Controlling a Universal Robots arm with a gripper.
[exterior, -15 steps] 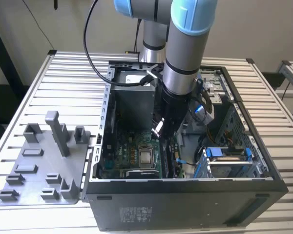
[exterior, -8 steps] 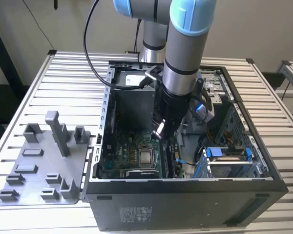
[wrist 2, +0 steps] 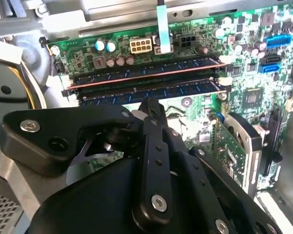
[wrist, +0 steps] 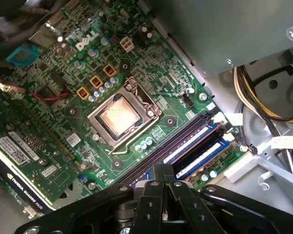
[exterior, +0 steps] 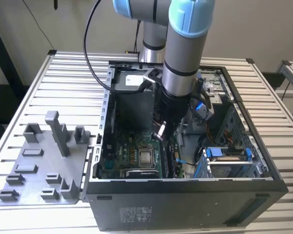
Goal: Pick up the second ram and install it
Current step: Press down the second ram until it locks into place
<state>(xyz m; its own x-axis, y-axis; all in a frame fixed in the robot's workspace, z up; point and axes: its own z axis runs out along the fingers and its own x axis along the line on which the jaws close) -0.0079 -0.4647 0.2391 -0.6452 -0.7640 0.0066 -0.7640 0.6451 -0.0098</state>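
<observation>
While my arm reaches down into the open computer case on the desk, the gripper hangs over the motherboard.
In the second wrist view I see the second ram lying in its slot just beyond the fingers, which look pressed together, holding nothing. In the first wrist view the fingers meet above the memory slots.

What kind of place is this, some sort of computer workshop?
Probably a lab or test bench for robotic computer assembly: an open computer case lies on a slatted metal table, a robot arm reaches inside, and a grey parts holder sits alongside.
</observation>
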